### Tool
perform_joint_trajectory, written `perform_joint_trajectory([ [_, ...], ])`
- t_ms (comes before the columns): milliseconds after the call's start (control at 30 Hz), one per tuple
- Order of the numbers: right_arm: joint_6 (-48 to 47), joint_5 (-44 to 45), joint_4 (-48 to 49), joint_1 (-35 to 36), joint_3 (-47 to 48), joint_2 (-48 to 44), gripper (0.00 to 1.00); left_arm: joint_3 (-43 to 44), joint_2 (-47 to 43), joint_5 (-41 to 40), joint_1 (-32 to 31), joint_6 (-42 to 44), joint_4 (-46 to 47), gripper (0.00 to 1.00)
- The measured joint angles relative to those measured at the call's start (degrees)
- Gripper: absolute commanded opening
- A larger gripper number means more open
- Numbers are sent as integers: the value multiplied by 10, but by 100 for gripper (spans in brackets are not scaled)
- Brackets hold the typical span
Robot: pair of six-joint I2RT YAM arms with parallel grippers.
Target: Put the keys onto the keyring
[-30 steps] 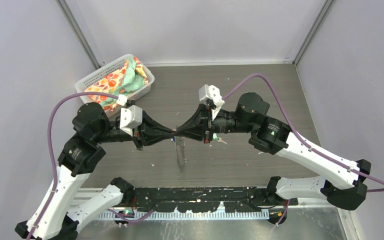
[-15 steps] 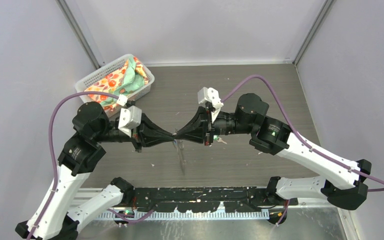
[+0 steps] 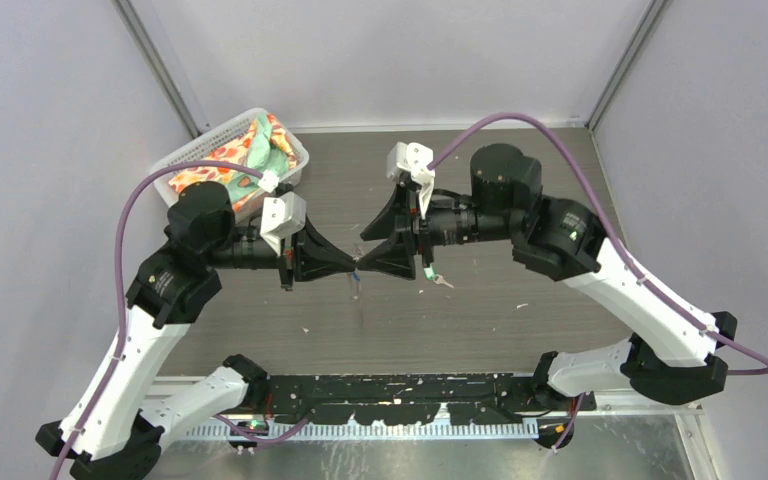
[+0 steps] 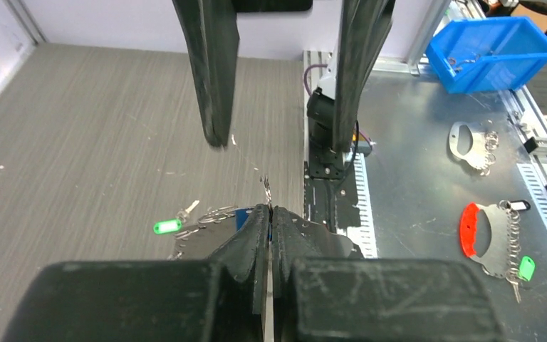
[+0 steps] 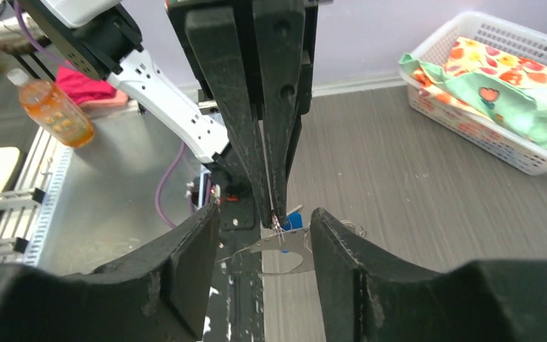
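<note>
My left gripper point(image 4: 269, 210) is shut on the keyring point(image 5: 285, 251), a thin grey metal piece that hangs from its tips above the table. A blue key tag point(image 5: 293, 219) shows right behind those tips; whether it is on the ring I cannot tell. The key with the green tag point(image 4: 165, 227) lies on the table below, and in the top view the green tag point(image 3: 430, 274) sits under the right wrist. My right gripper point(image 5: 265, 214) faces the left gripper point(image 3: 353, 267) tip to tip, open, one finger on either side of the left tips, holding nothing.
A white basket point(image 3: 185, 157) of coloured cloths stands at the back left. Off the table's near edge, a blue bin point(image 4: 495, 53) and spare key sets point(image 4: 495, 231) lie on the metal bench. An orange bottle point(image 5: 51, 112) stands on the bench too.
The right gripper has opened from shut and let go at the meeting point. Both wrists have shifted a little toward the back. The left gripper stays shut on the keyring.
</note>
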Motion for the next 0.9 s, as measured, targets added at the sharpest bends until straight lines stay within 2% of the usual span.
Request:
perform_joint_trajectory([
  [133, -59, -7, -164, -15, 137, 48, 56, 5, 18, 13, 0, 19, -35, 0],
  [333, -100, -14, -293, -16, 224, 110, 51, 40, 51, 29, 0, 47, -95, 0],
  [567, -116, -27, -340, -16, 230, 146, 46, 72, 72, 46, 0, 64, -131, 0],
  [900, -121, -52, -316, -16, 220, 146, 33, 96, 94, 61, 0, 87, -167, 0],
])
